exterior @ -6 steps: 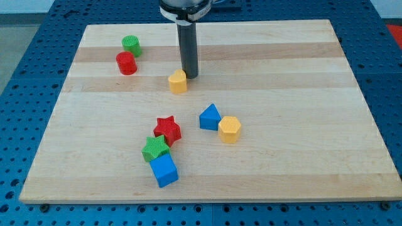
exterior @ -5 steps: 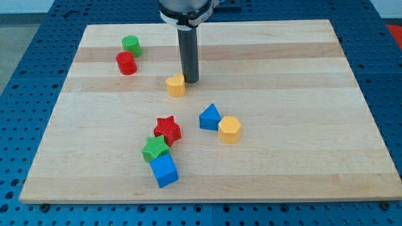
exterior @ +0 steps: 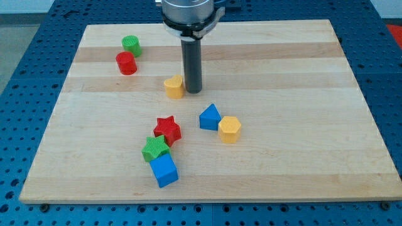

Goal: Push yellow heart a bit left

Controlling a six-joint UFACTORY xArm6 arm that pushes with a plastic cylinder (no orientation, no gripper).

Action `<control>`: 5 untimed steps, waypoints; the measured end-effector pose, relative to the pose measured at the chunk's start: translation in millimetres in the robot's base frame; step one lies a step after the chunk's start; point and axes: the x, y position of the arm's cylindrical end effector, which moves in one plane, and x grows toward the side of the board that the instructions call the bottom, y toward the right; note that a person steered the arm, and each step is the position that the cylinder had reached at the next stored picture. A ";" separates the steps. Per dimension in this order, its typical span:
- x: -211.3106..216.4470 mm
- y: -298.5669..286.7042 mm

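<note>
my tip (exterior: 193, 91) sits touching yellow heart (exterior: 174, 87) on its right side, mid-board; no jaws, just bare rod. pls push slow & straight to view's left, stay centred so it doesn't spin off.

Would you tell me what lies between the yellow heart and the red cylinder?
Nothing: in the camera view only bare wood separates the yellow heart from the red cylinder. My tip touches the heart's right side.

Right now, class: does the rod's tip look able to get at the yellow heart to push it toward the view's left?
Probably yes. My tip sits right against the yellow heart on its right side, with nothing between them. To the heart's left the board is bare; the red cylinder stands farther up-left, off that line.
</note>
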 end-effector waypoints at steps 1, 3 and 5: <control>0.0 -26.5; -4.5 -66.1; -4.5 -102.7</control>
